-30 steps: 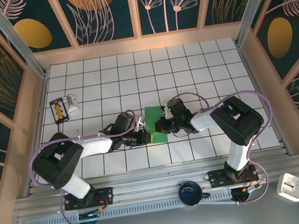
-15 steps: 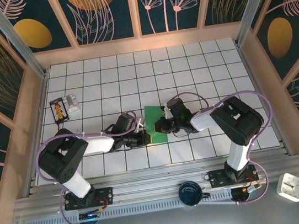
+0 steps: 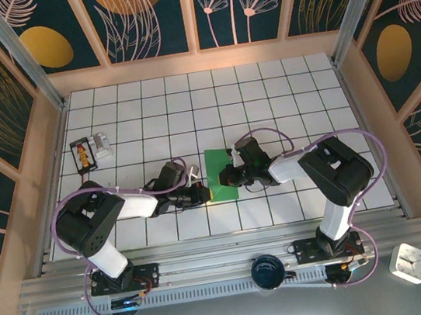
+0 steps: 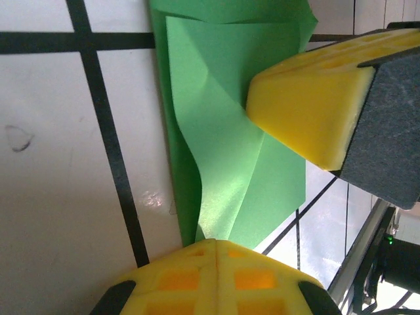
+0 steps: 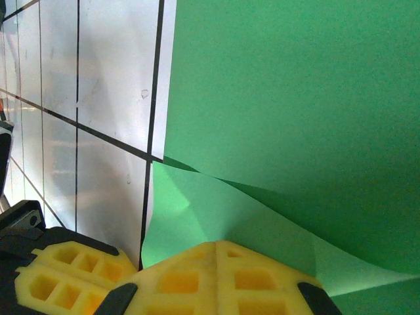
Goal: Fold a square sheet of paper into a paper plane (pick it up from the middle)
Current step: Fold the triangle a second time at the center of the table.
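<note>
Well left of the paper (image 3: 221, 173), a small black tray (image 3: 85, 155) holds something yellow, too small to name. The left gripper (image 3: 204, 194) meets the paper's left edge, its yellow pads (image 4: 190, 275) pressed together on a raised green flap. The sheet itself lies mid-table (image 3: 280, 93) between the two arms. It is already creased, with one fold lifted off the tiles and the rest flat. Near the paper's middle the right gripper (image 3: 226, 177) has its jaws closed on top of the sheet, the green pressed down under its fingertips (image 5: 249, 275).

The work looks to be at an early fold, with the left arm pinching the paper, the right one holding it down from above, and no dart shape formed. The next move likely calls for carrying the pinched flap across to the centre line while the other hand keeps the sheet from sliding, then pressing the crease flat.

Nearer than the paper, on the rail, sits a dark blue bowl (image 3: 268, 269); whether anything lies in it cannot be told.
</note>
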Available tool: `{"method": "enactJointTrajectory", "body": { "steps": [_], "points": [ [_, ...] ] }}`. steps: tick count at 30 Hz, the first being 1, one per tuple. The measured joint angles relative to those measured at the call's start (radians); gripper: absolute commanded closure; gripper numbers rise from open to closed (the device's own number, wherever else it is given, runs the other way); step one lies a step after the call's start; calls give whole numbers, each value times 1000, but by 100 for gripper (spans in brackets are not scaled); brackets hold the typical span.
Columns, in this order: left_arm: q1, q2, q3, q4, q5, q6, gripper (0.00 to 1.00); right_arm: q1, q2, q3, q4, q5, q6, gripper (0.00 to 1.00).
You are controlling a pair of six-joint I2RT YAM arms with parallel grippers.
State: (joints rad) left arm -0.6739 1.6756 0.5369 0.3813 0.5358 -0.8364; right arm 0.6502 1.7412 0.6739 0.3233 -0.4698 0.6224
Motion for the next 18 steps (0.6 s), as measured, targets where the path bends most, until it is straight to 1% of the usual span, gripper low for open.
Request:
{"method": "enactJointTrajectory", "body": {
  "steps": [9,14,18],
  "points": [
    [-5,17,67,-121,-3,35,100,8,-9,0,-21,0,-7,95],
    [-21,21,110,-202,-35,73,100,8,-11,3,-28,0,-8,90],
    [-32,23,125,-228,-54,89,100,8,-41,8,-39,-3,-6,87]
  ]
}}
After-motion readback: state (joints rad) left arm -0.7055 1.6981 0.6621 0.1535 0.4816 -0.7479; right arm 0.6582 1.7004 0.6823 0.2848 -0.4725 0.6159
